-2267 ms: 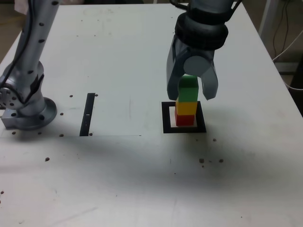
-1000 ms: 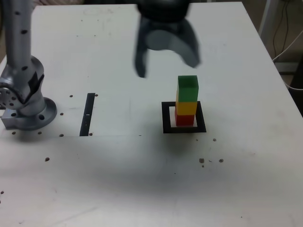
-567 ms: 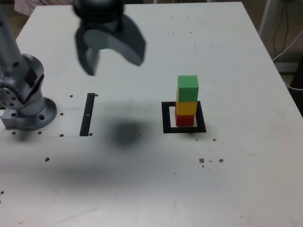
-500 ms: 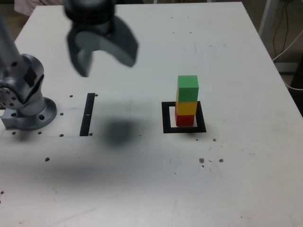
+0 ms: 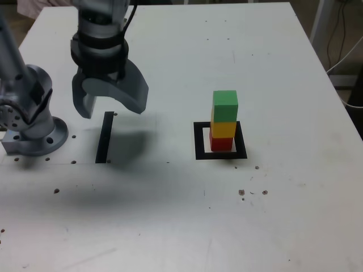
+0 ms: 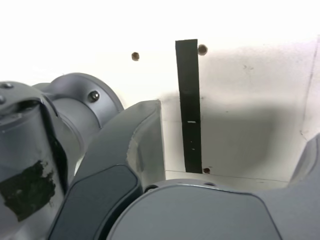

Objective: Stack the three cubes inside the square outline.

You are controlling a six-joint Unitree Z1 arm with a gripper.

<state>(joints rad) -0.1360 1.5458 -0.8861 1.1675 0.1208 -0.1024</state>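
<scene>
Your tabletop (image 5: 187,226) is a plain white sheet, speckled with a few small dark holes and marks, with cables trailing off beyond its far edge on the exterior view's right. Take the square outline (image 5: 198,141) as your reference: inside its white centre stands the full tower, the red cube (image 5: 221,143) at the bottom touching the tabletop, the yellow cube (image 5: 223,128) on it, and the green cube (image 5: 225,105) on top. The column looks upright, though the green cube sits turned very slightly against the yellow one, and the red base lies within the black frame. The hand (image 5: 108,103) is well apart from the outline, toward the exterior view's left, hanging above the thin black strip (image 5: 104,136) near the arm's base (image 5: 31,127). Its jaws stand spread wide and nothing is between them; the wrist view confirms this, showing only the strip (image 6: 188,105) and bare white surface in the gap. By my reading, the stacking itself is done: all three cubes are in place and none is loose elsewhere. What is left for you, if anything, is only to park the arm without disturbing the tower.
</scene>
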